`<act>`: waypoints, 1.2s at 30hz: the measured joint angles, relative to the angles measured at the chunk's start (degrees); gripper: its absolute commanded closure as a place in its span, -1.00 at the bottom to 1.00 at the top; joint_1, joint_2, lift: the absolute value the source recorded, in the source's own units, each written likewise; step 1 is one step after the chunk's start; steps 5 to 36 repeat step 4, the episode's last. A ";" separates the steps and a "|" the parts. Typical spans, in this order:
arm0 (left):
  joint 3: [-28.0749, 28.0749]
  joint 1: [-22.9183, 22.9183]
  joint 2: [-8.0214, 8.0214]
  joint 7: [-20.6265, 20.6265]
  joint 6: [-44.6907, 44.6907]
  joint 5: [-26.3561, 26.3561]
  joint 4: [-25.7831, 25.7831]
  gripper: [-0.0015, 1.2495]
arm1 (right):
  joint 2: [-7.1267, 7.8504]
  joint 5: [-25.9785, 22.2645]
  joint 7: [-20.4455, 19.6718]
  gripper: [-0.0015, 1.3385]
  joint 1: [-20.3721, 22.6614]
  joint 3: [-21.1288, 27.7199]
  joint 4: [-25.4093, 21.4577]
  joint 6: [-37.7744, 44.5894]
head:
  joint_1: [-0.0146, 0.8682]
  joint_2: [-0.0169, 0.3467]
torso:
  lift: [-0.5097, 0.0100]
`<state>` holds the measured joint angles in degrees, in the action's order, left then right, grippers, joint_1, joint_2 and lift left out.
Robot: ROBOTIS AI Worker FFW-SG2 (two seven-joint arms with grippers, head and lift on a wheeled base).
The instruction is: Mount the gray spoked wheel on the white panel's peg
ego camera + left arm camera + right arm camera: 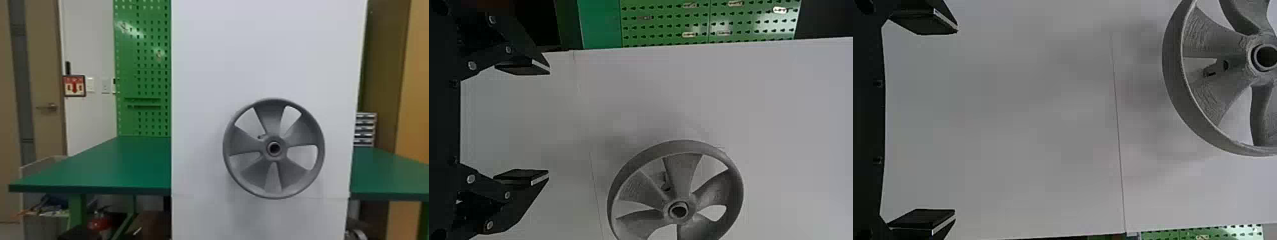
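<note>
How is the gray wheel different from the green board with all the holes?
The gray wheel is round, but the green board has straight edges. The wheel has five big gaps between its spokes, while the board has many small holes in rows. The wheel is in front of the white panel; the board is off to the panel's left. Both stand upright.

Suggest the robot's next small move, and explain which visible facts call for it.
Probably ease both open grippers, left and right, farther back from the white panel. The gray wheel hangs in front of it with no fingers touching it, so it seems mounted already.
</note>
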<state>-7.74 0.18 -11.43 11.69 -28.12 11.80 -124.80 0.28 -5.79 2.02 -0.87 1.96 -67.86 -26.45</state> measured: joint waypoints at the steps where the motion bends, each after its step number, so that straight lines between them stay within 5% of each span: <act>1: 0.00 0.00 0.00 0.00 0.00 0.00 0.00 -0.19 | 0.01 0.00 0.00 -1.00 0.00 -0.01 0.00 0.00 | -0.69 -0.95 | -0.59; 36: 0.00 0.00 0.01 0.00 0.00 0.00 0.00 -0.19 | 0.02 -0.03 0.01 -1.00 -0.01 -0.03 0.01 0.00 | -0.69 -0.95 | -0.59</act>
